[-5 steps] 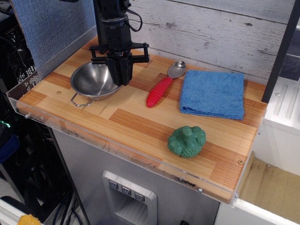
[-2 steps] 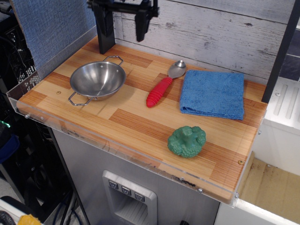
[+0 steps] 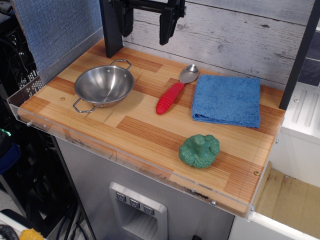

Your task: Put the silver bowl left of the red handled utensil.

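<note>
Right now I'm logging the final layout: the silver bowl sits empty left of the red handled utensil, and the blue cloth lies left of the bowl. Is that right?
Not quite. In the observation image the blue cloth lies right of the red handled utensil, not left of the silver bowl. The rest holds: the bowl sits empty, left of the utensil.

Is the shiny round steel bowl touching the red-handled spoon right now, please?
No, the shiny round steel bowl sits apart from the red-handled spoon, with a strip of bare wooden board between them.
</note>
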